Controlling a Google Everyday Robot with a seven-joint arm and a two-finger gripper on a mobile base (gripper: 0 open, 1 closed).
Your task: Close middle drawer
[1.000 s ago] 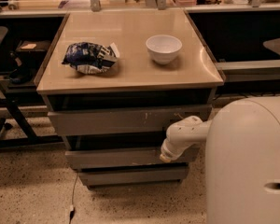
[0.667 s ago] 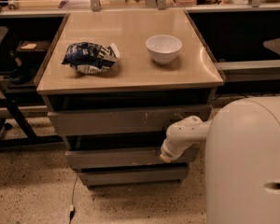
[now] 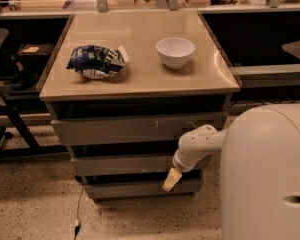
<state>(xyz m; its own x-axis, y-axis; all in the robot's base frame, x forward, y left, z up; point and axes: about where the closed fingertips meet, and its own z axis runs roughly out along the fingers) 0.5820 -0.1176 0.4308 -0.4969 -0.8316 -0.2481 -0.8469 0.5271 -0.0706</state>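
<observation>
Left of the cabinet (image 3: 63, 115) stands a dark metal frame (image 3: 14, 126) with its legs on the speckled floor, well apart from the drawers. A thin black cable (image 3: 78, 211) trails on the floor near the cabinet's lower left corner.

On the counter (image 3: 140, 81) that tops the cabinet, a crumpled blue and white snack bag (image 3: 96, 61) lies on the left half and a white bowl (image 3: 175, 52) stands upright on the right half, the two apart.

Three grey drawer fronts are stacked below the counter. The top drawer (image 3: 120, 130) carries pale scratch marks. The middle drawer (image 3: 121, 164) sits under it across a dark gap, its front plain. The bottom drawer (image 3: 135, 188) is lowest.

At the right end of the middle drawer, the white arm (image 3: 202, 143) reaches in from the right, and the gripper (image 3: 171, 179) hangs tilted down and to the left, its tan tip over the seam between the middle and bottom fronts. Whether it is open or closed cannot be told. Nothing else stands before the drawer.

The robot's big white body (image 3: 270, 174) fills the space right of the cabinet.
</observation>
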